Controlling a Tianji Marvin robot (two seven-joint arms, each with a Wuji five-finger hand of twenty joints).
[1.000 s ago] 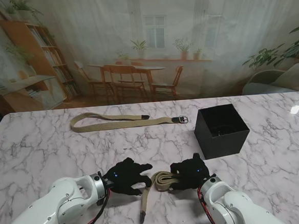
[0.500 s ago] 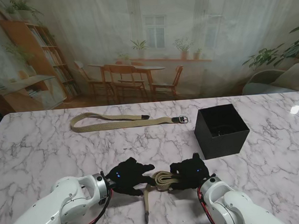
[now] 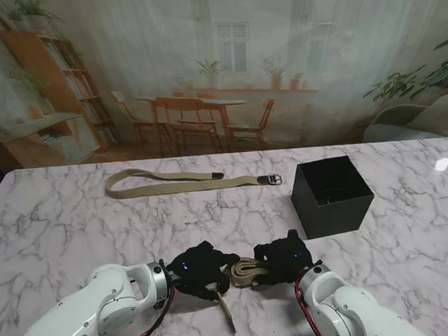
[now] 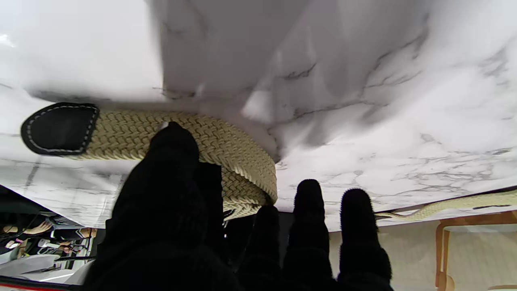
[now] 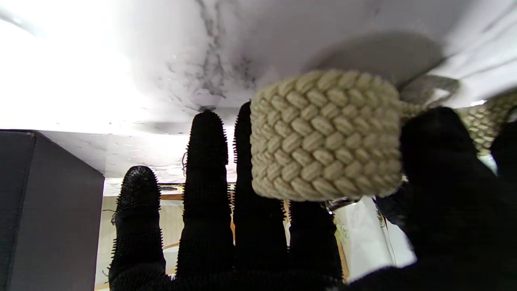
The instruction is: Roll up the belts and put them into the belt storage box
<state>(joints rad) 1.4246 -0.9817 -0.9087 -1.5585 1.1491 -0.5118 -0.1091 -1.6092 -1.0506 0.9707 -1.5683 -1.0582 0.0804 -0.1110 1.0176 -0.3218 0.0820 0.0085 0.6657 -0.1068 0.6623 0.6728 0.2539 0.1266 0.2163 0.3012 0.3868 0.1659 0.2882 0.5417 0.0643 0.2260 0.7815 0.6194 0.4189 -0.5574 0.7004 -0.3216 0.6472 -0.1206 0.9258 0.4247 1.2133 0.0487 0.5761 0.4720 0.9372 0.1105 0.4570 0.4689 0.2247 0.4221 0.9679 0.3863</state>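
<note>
Woven belt (image 3: 243,271) half-rolled between both robot hands — right robot hand (image 3: 286,259) grips the coil, left robot hand (image 3: 200,268) pins the strap; box (image 3: 331,195) at two o'clock.

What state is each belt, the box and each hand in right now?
Near belt: partly rolled, held between both hands, tail loose on the table.
Far belt: unrolled, lying flat, untouched.
Box: open; no belt visible inside.
Left hand: open on the near belt.
Right hand: shut on the near belt's rolled end.
</note>
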